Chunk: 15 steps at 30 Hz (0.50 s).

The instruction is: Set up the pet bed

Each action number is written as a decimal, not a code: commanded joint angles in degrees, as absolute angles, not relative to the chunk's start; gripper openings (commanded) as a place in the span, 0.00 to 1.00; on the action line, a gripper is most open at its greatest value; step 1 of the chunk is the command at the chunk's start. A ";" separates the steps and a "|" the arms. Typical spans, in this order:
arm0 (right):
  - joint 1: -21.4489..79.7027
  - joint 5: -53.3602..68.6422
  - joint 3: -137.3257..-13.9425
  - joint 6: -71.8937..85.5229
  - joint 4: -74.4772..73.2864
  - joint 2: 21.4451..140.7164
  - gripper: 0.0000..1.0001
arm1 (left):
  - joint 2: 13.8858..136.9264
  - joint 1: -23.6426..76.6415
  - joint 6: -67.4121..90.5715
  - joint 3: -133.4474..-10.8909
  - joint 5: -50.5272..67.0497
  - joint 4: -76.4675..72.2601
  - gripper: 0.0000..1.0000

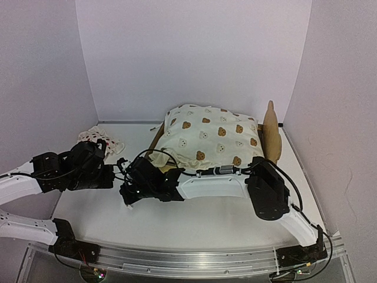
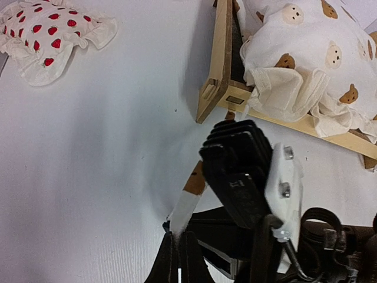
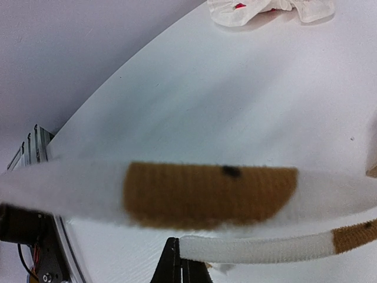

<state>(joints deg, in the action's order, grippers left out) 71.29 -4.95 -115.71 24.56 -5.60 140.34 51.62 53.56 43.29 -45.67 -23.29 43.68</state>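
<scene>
Two robot arms meet at the near left corner of the pet bed (image 1: 271, 132), which stands at the back of the tabletop (image 1: 200, 218), right of centre, its eared headboard at the right-hand end. A bear-print cushion (image 1: 209, 138) lies heaped on the frame, spilling over the near rail. The left pincer (image 2: 178, 239) is clamped shut on a white-and-brown tie (image 2: 191, 194) just off the bed's corner, well above the tabletop. The right pincer (image 3: 179, 250), reaching across from the right, is likewise closed, gripping a second tie (image 3: 259, 247) that trails off to one side. A strawberry pillow (image 1: 100, 138) lies on the tabletop at back left, apart from the bed.
</scene>
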 commanded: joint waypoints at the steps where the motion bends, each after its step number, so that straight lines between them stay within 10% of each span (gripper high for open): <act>1: 72.14 -2.05 -116.57 25.15 5.25 142.92 0.00 | 51.34 53.96 42.28 -47.69 -22.55 42.56 0.00; 15: 72.14 -6.60 -86.65 19.65 6.36 120.12 0.62 | 55.83 54.01 40.72 -47.65 -17.94 38.79 0.00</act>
<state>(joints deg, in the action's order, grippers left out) 71.79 -5.06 -91.94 22.35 4.74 132.52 54.00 53.71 42.27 -45.67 -20.17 42.36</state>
